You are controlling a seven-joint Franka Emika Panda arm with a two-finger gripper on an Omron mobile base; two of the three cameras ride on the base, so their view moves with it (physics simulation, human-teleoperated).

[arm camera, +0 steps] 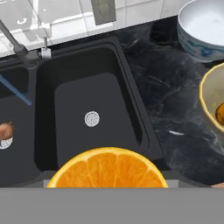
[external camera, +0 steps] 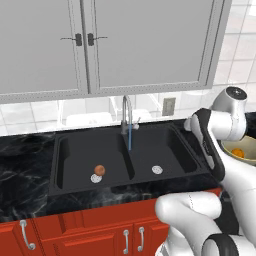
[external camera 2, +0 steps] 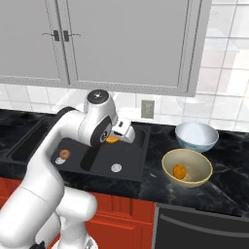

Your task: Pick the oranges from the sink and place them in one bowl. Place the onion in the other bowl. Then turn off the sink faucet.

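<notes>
While the two-finger gripper [external camera 2: 116, 137] hangs above the right basin, its jaws stand wide around a bright orange fruit [arm camera: 107, 168], which shows as a cut orange face at the bottom of the hand view; the fingertips themselves are hidden behind it, so the hold is judged, not plainly seen. To carry this well, the hand should stay level and high enough to pass over the rim of the wide black double-basin sink [external camera: 67, 187], then travel right across the dark marble counter [external camera 2: 155, 189] and lower before letting go. In the shallow yellow-tan bowl [external camera 2: 197, 180], the other small round orange [external camera 2: 180, 171] already lies, so the drop should land beside it. Behind that, the glossy pale blue-white bowl [external camera 2: 196, 141] holds nothing. Down in the left basin, a dull reddish-brown onion [external camera: 99, 170] sits touching the drain, and a blue stream runs from the slim silver gooseneck faucet [external camera: 126, 112].
</notes>
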